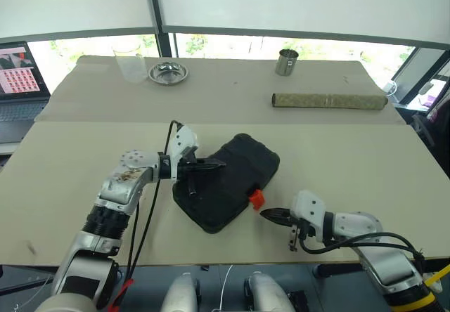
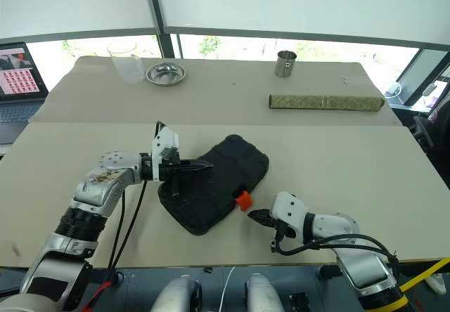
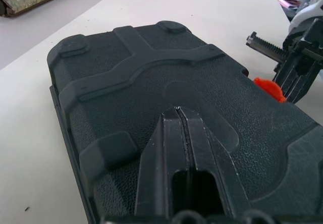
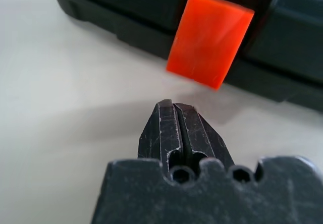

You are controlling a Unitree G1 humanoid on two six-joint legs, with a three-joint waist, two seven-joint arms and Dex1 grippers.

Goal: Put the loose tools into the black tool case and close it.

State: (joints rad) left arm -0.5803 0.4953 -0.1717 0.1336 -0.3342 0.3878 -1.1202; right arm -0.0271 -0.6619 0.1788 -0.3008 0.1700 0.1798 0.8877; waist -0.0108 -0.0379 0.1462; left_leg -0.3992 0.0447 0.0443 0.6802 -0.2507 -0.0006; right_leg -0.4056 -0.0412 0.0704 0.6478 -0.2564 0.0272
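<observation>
The black tool case lies closed on the near table, set at an angle. Its orange latch sticks out from the near right edge, flipped outward. My left gripper is shut and empty, its fingers pointing across the lid of the case, close above it. My right gripper is shut and empty, just short of the latch, fingertips pointing at it with a small gap between. The loose tools are out of view.
On the far table stand a clear plastic cup, a metal bowl, a metal mug and a rolled mat. A laptop sits at the far left. The near table's front edge runs below my arms.
</observation>
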